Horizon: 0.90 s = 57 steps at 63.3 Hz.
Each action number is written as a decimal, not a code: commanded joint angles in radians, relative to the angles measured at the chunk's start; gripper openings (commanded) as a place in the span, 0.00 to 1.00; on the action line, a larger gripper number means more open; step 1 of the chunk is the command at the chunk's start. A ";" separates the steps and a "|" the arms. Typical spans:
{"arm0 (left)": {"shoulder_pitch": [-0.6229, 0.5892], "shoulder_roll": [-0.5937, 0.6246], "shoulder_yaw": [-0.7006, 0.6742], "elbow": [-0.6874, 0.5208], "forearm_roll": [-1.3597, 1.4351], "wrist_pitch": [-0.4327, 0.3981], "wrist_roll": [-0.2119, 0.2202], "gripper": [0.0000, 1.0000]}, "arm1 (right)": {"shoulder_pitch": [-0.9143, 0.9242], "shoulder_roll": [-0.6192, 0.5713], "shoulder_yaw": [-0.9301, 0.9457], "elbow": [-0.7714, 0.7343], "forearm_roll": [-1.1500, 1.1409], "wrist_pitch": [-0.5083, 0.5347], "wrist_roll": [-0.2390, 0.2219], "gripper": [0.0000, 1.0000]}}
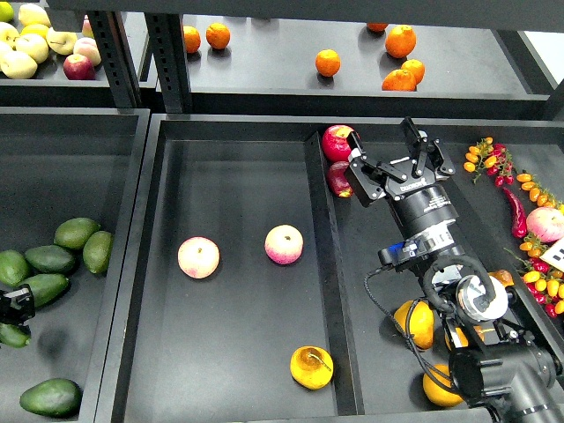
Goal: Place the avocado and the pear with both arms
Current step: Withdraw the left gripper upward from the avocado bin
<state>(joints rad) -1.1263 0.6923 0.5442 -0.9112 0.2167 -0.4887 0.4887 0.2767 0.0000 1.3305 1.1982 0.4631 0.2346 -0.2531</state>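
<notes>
A: Where do the task's fruits sit?

B: The pear [311, 367] lies in the wide middle tray [242, 159], near its front edge, stem up, with nothing gripping it. Two pink-and-cream peaches [199, 257] lie farther back in the same tray, well apart from it. I judge the pear already placed.

A: And the avocado?

B: Several dark green avocados [76, 233] cluster in the left bin [70, 141], and one avocado [51, 397] lies alone near the front. None has reached the middle tray, so that half looks undone.

A: What are the arms doing?

B: The right gripper [395, 150] hangs above the right tray [476, 229], next to a red apple [337, 141] at the divider. Its jaws stand apart and hold nothing. It sits on the far side of the divider from the pear, which fits an arm clear of its drop.

A: The left one?

B: Only a dark piece of the left gripper [16, 305] shows at the frame's edge, just beside the avocado cluster. I cannot tell how its jaws stand. Being on that side, it seems the natural arm for the avocado.

A: Any risk?

B: The avocados touch one another, so closing on one may nudge its neighbours.
</notes>
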 commanded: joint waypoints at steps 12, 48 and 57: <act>0.003 -0.020 0.002 0.008 0.024 0.000 0.000 0.56 | 0.002 0.000 -0.002 -0.005 0.000 0.000 0.000 1.00; -0.003 0.000 -0.078 0.006 0.043 0.000 0.000 0.99 | 0.002 0.000 -0.002 -0.006 -0.003 -0.001 -0.005 1.00; -0.010 0.029 -0.236 0.008 0.035 0.000 0.000 0.99 | -0.028 0.000 -0.004 -0.005 -0.003 -0.003 -0.011 1.00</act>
<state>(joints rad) -1.1327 0.7018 0.4283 -0.9050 0.2565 -0.4885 0.4891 0.2736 0.0000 1.3285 1.1919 0.4602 0.2327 -0.2605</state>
